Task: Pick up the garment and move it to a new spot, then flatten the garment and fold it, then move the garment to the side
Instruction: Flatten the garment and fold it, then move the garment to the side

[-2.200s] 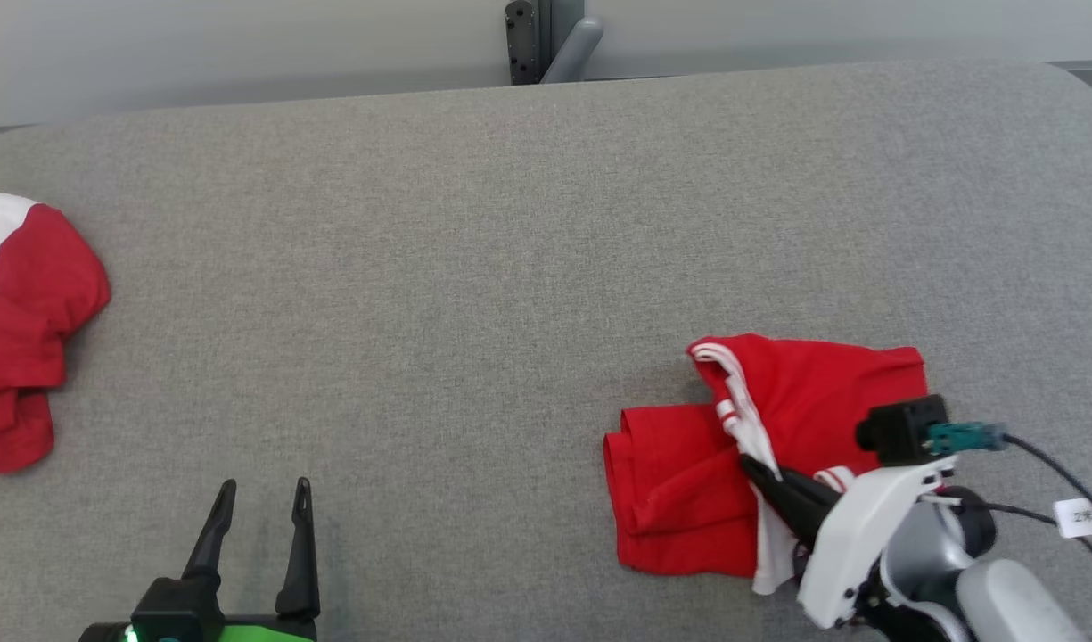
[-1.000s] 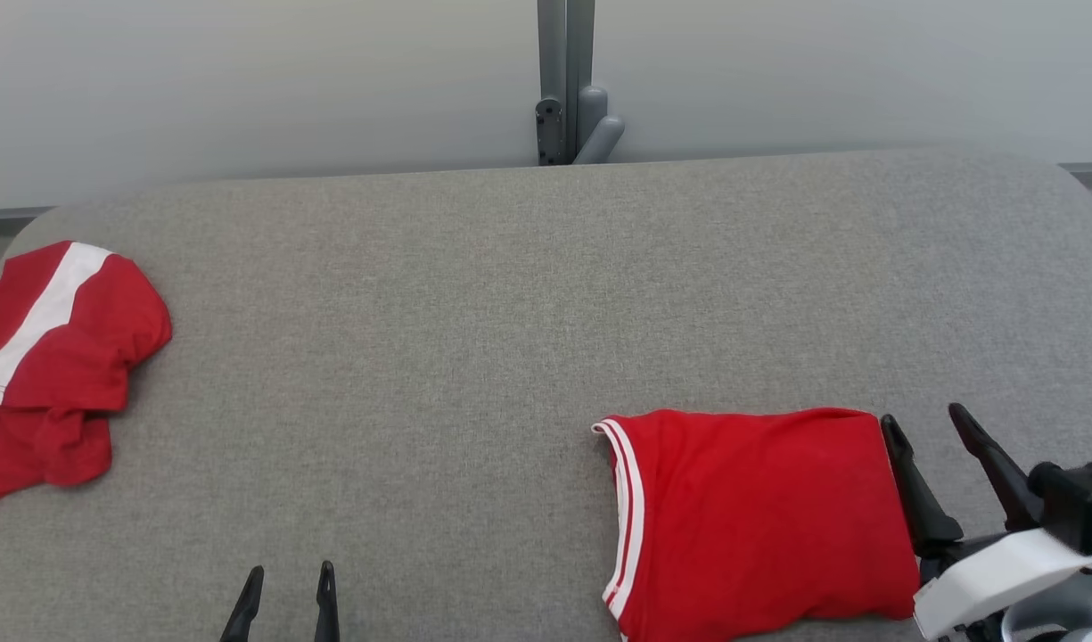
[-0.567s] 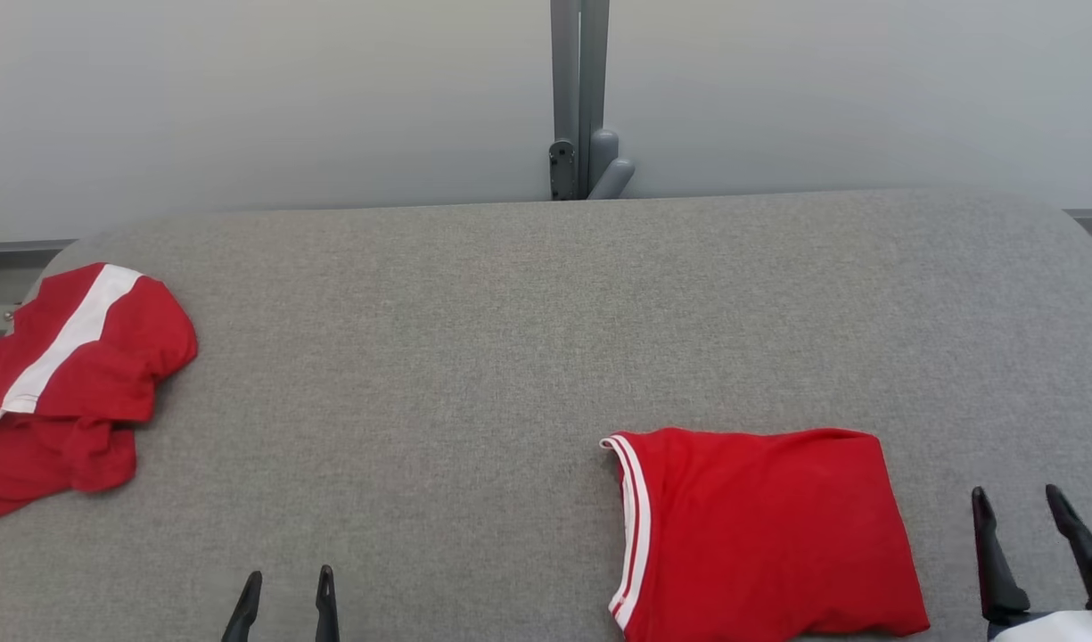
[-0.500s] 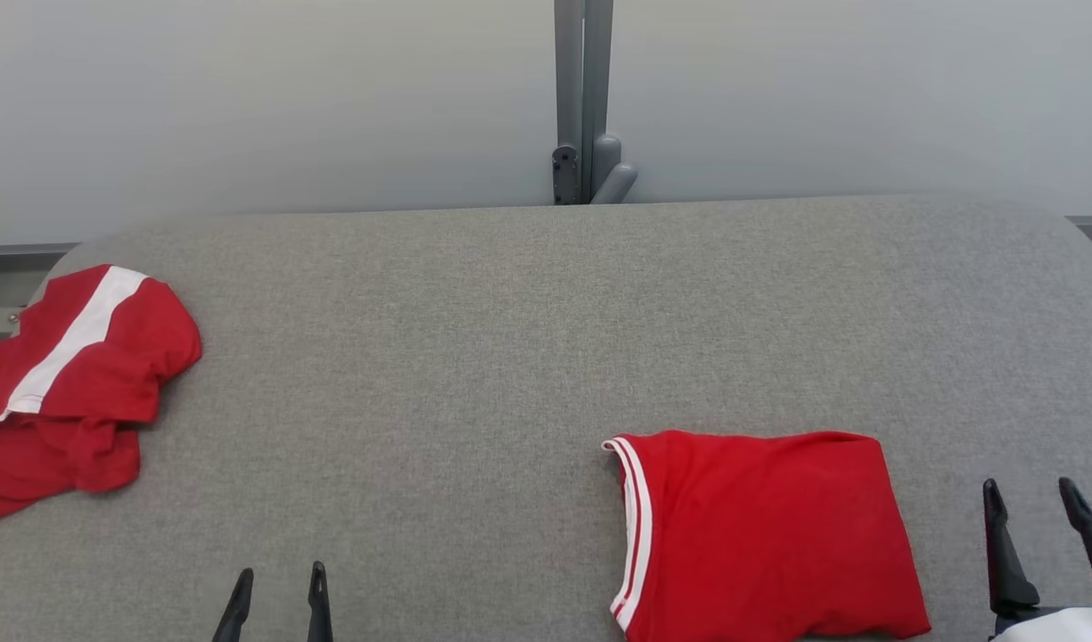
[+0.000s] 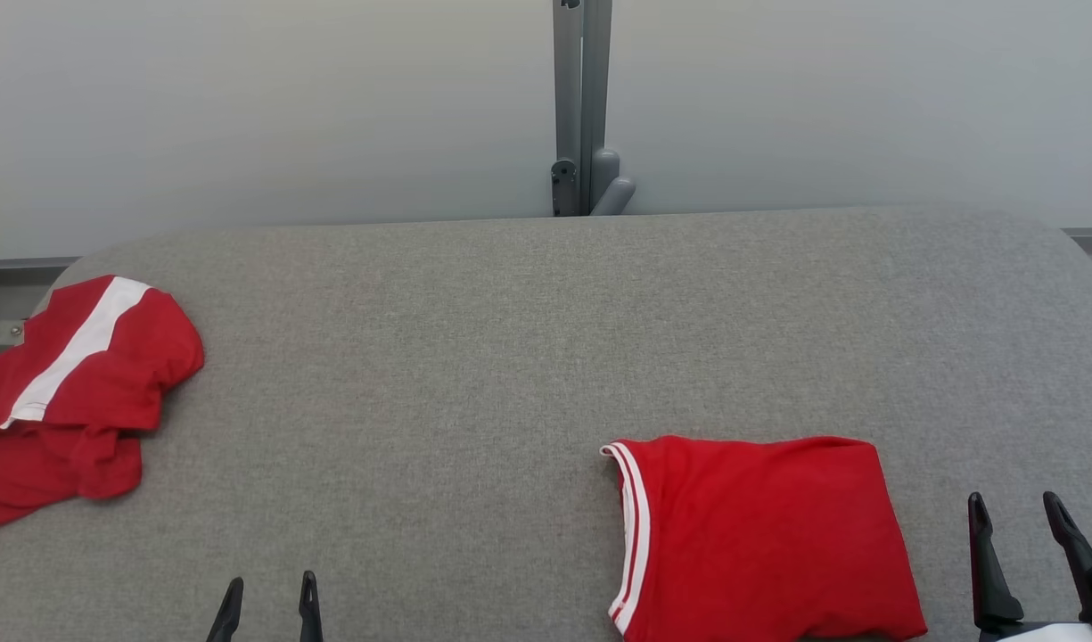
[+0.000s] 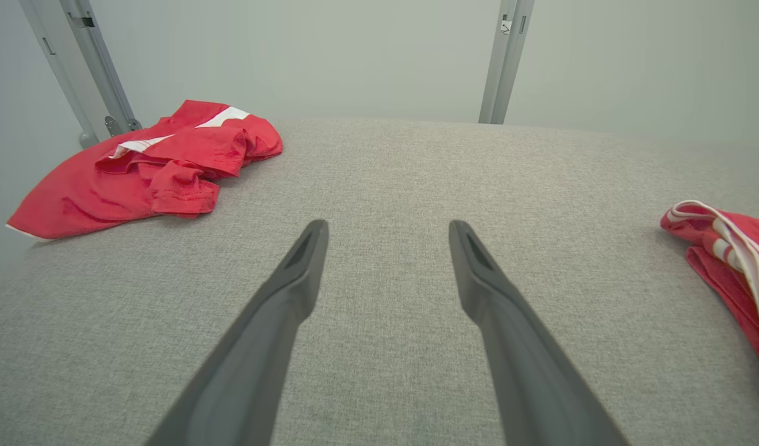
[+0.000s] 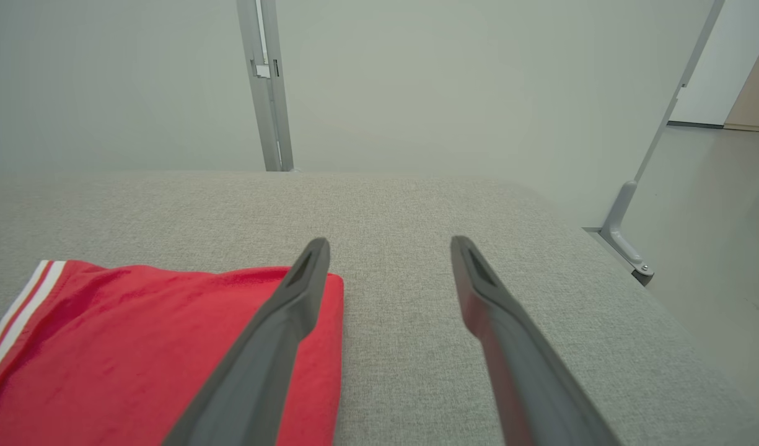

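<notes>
Right gripper (image 5: 1014, 499): sits at the lower right of the head view, both dark fingers pointing up and away from the robot. Jaws spread wide, nothing between them. Fingers ride low over the grey fabric-covered table (image 5: 510, 357); contact with the surface cannot be told.

Folded red garment (image 5: 759, 535): lies flat on the table just to the left of the right gripper, with a strip of bare grey between the two in the head view. Its white-striped trim runs along the edge farthest from that gripper. In the right wrist view, the finger on that view's left crosses in front of the garment's near corner and the other finger is over bare cloth. No fabric is pinched.

Left gripper (image 5: 271, 581): lower left, fingertips just above the bottom edge of the head view, pointing the same way. Jaws likewise parted and empty. In the left wrist view the fingers reach out over bare tabletop.

Folded garment is well off to the left gripper's right. Crumpled red shirt (image 5: 73, 392) with a white band lies ahead and to its left, at the table's left end, well apart from the fingers.

Grey metal post (image 5: 581, 107) stands against the pale wall beyond the table, ahead of and between the two grippers.
</notes>
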`<state>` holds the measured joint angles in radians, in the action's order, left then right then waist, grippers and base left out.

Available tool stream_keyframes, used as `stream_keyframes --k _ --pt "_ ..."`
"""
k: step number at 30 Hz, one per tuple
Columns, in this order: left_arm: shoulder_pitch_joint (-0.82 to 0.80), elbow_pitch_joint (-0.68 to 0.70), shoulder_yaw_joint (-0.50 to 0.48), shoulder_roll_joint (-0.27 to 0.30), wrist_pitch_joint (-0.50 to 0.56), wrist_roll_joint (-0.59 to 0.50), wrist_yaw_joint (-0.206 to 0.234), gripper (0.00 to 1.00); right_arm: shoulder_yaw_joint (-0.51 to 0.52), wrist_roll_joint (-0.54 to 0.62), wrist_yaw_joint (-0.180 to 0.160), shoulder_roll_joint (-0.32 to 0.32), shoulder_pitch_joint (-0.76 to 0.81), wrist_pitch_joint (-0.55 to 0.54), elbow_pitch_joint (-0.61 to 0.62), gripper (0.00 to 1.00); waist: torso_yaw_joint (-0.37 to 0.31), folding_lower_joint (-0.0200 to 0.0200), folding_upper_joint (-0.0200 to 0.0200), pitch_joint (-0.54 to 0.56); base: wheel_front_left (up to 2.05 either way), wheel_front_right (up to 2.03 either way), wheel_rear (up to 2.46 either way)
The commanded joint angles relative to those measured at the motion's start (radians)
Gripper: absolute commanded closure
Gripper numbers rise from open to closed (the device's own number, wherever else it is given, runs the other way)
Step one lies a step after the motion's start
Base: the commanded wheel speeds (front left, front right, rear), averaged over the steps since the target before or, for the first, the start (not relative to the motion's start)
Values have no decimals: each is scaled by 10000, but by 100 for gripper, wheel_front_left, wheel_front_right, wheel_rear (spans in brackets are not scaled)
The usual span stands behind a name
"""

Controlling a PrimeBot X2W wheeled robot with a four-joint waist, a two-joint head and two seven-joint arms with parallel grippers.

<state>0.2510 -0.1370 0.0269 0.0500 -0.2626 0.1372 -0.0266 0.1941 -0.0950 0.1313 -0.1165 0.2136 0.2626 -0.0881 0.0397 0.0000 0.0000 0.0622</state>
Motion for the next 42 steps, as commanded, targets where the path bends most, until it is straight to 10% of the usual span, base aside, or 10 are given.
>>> stream_keyframes --k 1,13,26,42 --pt "74 -43 -38 17 -28 -56 -45 0 -21 -41 -11 -79 -120 26 -18 0 7 0 0 -8 0 0 0" --pt "120 -98 66 17 -28 101 18 0 -801 -1966 -11 -495 -553 -128 -682 0 63 0 0 -57 0 0 0" --pt "-125 -157 8 16 -28 -93 -165 0 -2036 -3660 -8 -2133 -1909 -5641 -699 0 45 0 0 -414 0 0 0" --pt "-940 -140 -172 18 -28 -282 -560 0 -2599 -3600 -8 -1323 -3798 -6509 -3340 0 -49 0 0 -1801 0 0 0"
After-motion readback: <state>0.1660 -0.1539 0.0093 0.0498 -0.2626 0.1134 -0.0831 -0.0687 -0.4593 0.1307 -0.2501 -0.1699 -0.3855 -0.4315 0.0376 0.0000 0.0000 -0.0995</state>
